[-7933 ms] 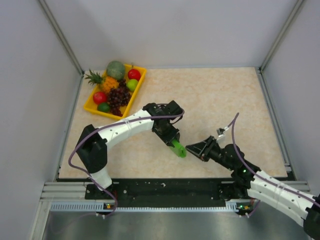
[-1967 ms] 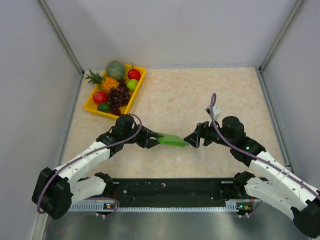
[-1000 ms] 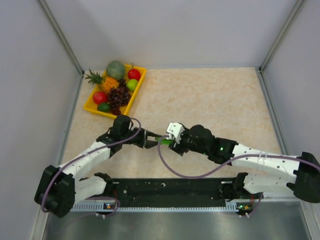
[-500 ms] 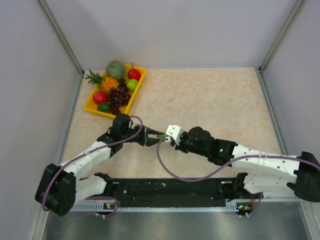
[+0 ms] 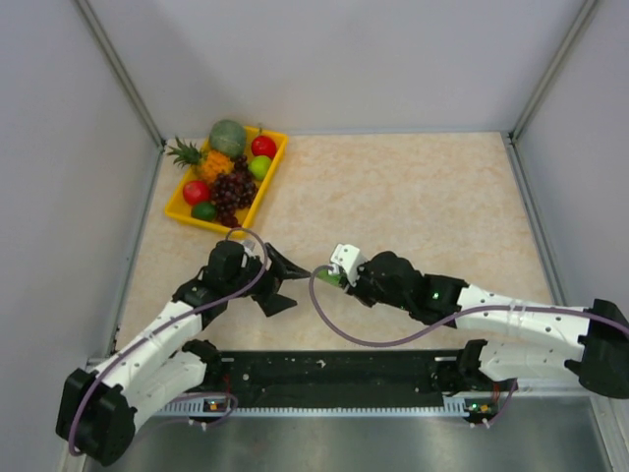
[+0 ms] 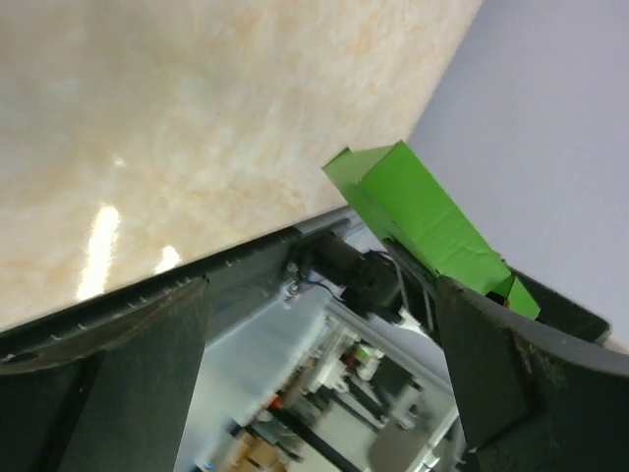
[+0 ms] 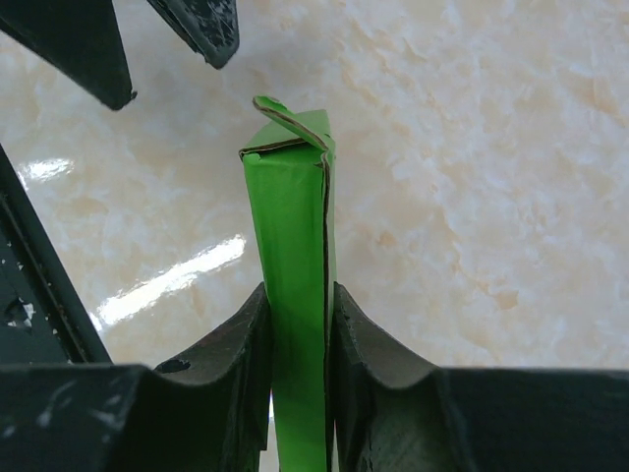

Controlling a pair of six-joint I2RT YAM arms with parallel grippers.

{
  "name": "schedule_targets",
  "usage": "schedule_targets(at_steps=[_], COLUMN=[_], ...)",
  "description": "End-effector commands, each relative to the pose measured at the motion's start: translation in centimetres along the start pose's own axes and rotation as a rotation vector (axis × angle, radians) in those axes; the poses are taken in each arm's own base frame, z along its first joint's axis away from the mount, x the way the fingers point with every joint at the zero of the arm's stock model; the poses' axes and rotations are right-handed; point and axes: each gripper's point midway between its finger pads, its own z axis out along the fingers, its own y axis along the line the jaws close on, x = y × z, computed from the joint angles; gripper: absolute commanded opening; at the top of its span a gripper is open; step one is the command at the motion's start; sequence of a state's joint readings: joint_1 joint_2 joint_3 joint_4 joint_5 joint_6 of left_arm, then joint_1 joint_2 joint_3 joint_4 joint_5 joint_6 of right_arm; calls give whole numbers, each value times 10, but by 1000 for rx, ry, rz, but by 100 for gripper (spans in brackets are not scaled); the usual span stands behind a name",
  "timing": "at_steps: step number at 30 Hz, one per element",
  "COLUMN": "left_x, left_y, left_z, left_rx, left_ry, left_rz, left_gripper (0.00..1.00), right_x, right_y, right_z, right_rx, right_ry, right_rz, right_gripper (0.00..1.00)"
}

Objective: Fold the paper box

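The paper box (image 5: 331, 276) is a bright green folded strip, held just above the table's middle front. My right gripper (image 5: 340, 278) is shut on it. In the right wrist view the paper box (image 7: 295, 226) stands edge-on between the pads, its far end a bent flap, with my right gripper (image 7: 298, 307) pressed against both faces. My left gripper (image 5: 286, 284) is open a little to the box's left and touches nothing. From the left wrist the paper box (image 6: 418, 211) shows beyond the wide-apart fingers of my left gripper (image 6: 322, 295).
A yellow tray (image 5: 268, 186) of fruit stands at the back left of the table. Grey walls close in both sides and the back. A black rail (image 5: 324, 369) runs along the near edge, under the arm bases.
My left gripper has let go of the paper box, opened wide and drawn back to the left. The right gripper has stayed shut on the box, almost in place.
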State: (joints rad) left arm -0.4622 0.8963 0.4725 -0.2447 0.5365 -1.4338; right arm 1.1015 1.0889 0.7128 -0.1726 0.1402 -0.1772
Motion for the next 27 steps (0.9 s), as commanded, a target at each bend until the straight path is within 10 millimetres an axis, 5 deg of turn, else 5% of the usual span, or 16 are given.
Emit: schedule_targets(at_steps=[1, 6, 8, 13, 14, 21, 27], left_x=[-23, -33, -31, -5, -2, 5, 42], left_y=[6, -31, -44, -73, -63, -80, -84], left_z=[-15, -40, -49, -55, -47, -39, -13], left_rx=[18, 116, 175, 440, 462, 665, 776], left_ry=[-173, -313, -349, -352, -325, -427, -351], left_rz=[414, 807, 969, 1270, 1290, 1342, 1428], left_gripper=[98, 89, 78, 72, 67, 57, 52], right_x=[12, 34, 37, 44, 44, 53, 65], right_y=[4, 6, 8, 10, 13, 13, 6], right_z=[2, 5, 8, 7, 7, 12, 18], right_rx=[-26, -70, -99, -153, -181, -200, -114], right_ry=[48, 185, 215, 279, 279, 288, 305], right_rz=[99, 144, 171, 225, 230, 214, 229], right_gripper=[24, 24, 24, 29, 29, 30, 37])
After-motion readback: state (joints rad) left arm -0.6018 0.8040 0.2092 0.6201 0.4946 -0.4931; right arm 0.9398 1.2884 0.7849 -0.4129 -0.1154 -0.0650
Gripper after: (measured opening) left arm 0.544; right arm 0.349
